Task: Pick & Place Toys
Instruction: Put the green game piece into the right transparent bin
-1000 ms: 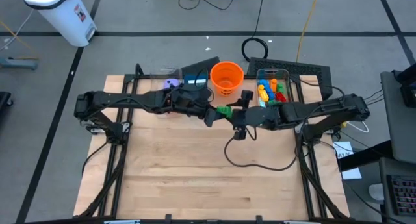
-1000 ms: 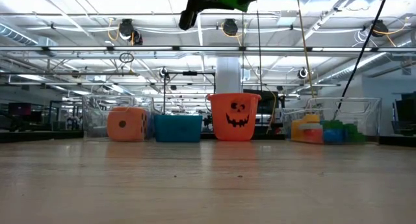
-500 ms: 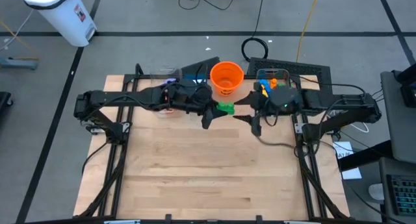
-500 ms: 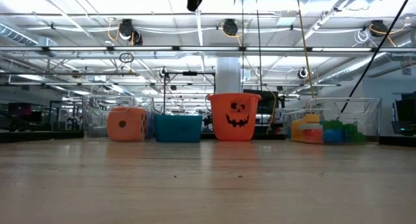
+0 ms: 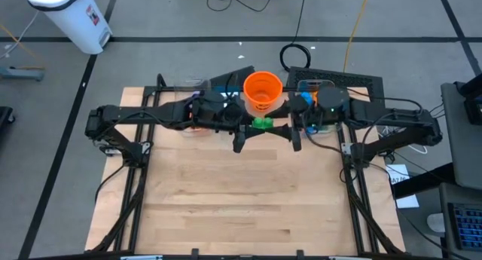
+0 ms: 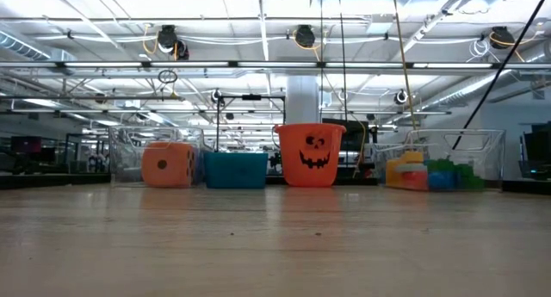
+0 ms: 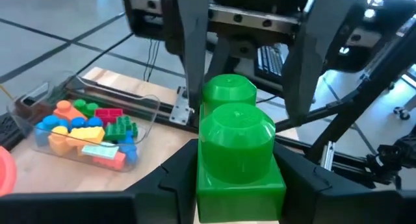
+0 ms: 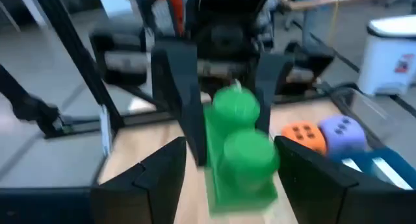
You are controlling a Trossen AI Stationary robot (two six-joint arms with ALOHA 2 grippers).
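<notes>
A green brick (image 5: 261, 124) hangs in the air just in front of the orange bucket (image 5: 263, 90), well above the counter (image 5: 226, 200), pinched between the two fingers of the left hand (image 7: 239, 178). The right hand (image 5: 292, 133) faces it from the bucket's other side, fingers spread on either side of the brick with gaps showing, gripping nothing. My guess is a hand-over, since the brick bin (image 7: 91, 130) sits beside the bucket on the right arm's side.

Bright green brick (image 7: 238, 152) between dark fingers (image 7: 168, 182); orange bucket (image 6: 310, 155) with black jack-o'-lantern face; orange dice (image 6: 168, 165) with dark dots; teal box (image 6: 235, 170); pale wood table (image 5: 241, 207).
</notes>
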